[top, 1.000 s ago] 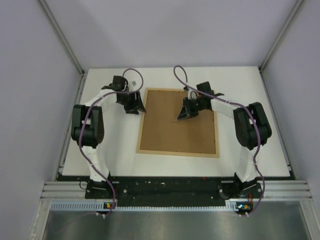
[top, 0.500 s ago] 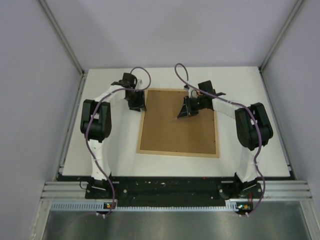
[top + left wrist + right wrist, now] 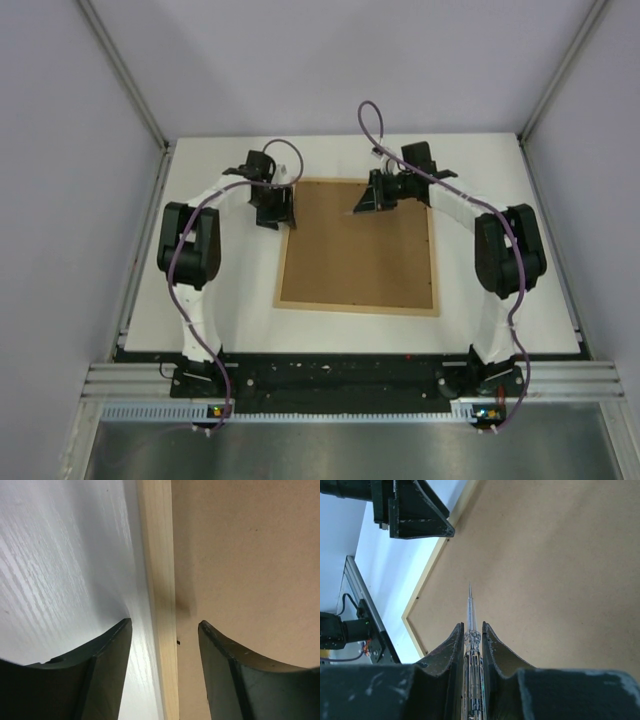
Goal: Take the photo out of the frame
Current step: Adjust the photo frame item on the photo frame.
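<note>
Currently we see the frame (image 3: 357, 307) lying flat on the white table (image 3: 340, 330) between the two arms, back side up, so that a plain brown board (image 3: 358, 255) fills the whole space inside its thin wood border. The photo is out of sight in every view. The left gripper (image 3: 272, 212) sits at the frame's left edge, close to the far-left corner. In its wrist view the fingers (image 3: 107, 670) stand wide apart and straddle the pale wood border (image 3: 157, 555), one over the table and the other over the board, with nothing held between them. We cannot tell whether either tip touches the surface below. The right gripper (image 3: 362, 205) hangs over the far part of the board, near the frame's far edge and well apart from the left one. Its wrist view shows the fingers (image 3: 451, 650) drawn almost together on a thin clear sliver (image 3: 470, 605) – seen edge-on, tapering to a fine point that sticks out past the fingertips toward the board. We cannot say what the sliver is, nor whether its point meets the board. The same view catches the left gripper's dark body at the upper left, just beside the frame's border, with the table's rail beyond it.
</note>
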